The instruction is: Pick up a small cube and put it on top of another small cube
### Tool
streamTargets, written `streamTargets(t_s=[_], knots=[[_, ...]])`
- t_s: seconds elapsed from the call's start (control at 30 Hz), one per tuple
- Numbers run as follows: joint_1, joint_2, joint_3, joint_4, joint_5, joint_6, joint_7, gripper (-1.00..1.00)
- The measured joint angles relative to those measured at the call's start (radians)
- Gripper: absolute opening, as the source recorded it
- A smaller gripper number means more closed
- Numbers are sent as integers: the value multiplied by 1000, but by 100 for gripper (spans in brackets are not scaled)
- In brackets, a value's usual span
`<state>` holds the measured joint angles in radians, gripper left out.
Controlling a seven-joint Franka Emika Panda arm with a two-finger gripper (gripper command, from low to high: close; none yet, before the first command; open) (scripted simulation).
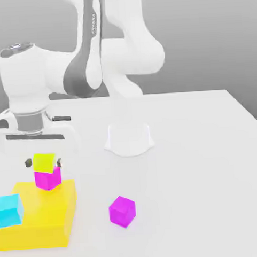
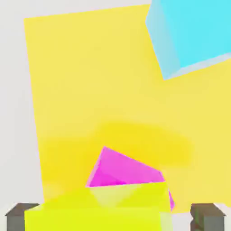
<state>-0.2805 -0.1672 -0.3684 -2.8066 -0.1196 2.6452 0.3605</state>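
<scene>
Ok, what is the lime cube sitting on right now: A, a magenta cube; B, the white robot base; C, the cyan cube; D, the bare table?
A: the lime cube sits on a magenta cube that rests on the large yellow block, with the end effector fingers on either side of it.

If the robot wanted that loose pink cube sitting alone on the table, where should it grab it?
Probably from straight above, pinching two opposite upright faces of the loose pink cube. It sits flat on the table with open space on every side, so the fingers could drop down either side.
</scene>
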Motion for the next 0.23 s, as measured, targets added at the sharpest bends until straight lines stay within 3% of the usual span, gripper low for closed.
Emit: streamTargets(t_s=[0.07, 0.23], knots=[[0, 1, 0, 0, 0, 2, -1, 100], [-26, -146, 27, 28, -41, -170, 32, 100]])
